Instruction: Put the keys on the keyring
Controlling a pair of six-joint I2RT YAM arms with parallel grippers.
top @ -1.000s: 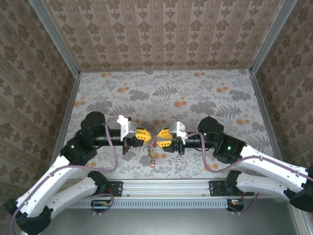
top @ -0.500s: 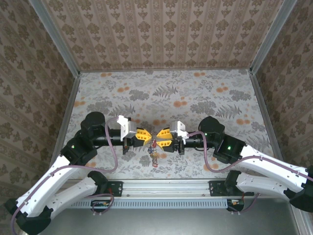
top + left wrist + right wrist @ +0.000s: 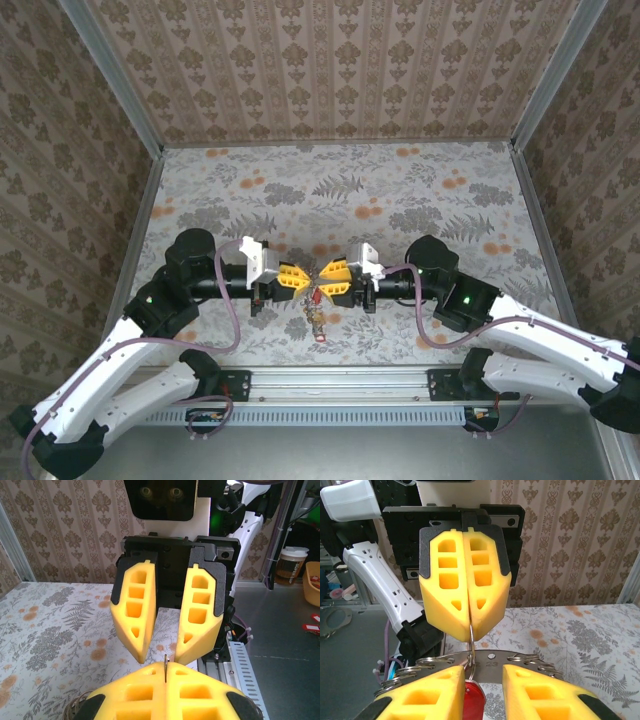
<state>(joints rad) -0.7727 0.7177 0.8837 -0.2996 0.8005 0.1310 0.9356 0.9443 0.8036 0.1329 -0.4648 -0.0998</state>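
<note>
- Looking down from the top external view, we see the right end effector (image 3: 325,283) sitting as close to the left end effector (image 3: 305,279) as a second ago. Both have kept their place, so the yellow tips still almost meet above the near part of the surface (image 3: 400,200).
- Just below those tips hangs the keyring (image 3: 317,312), a thin dark chain dropping toward the near edge. A small red bit sits at its low end, too small for us to name.
- We judge this closeness as lining up for the threading, not as a finished step.
- From the left wrist view, the left end effector (image 3: 165,672) is fully closed and pinches a thin upright wire (image 3: 165,661), which we take for part of the keyring. Facing it, the right end effector (image 3: 160,656) has its jaws part-way apart.
- A cup (image 3: 292,562) beyond the surface carries a brown label that we cannot read.
- From the right wrist view, the right end effector (image 3: 484,672) also stands partly open, and the head of the red key (image 3: 474,700) lies in the gap. It sits against one finger, and we cannot tell that it is pinched.
- Opposite, the left end effector (image 3: 470,636) is closed on the wire. Behind the wire, a curved silvery plate (image 3: 491,662) strung with several rings bears the number "23".
</note>
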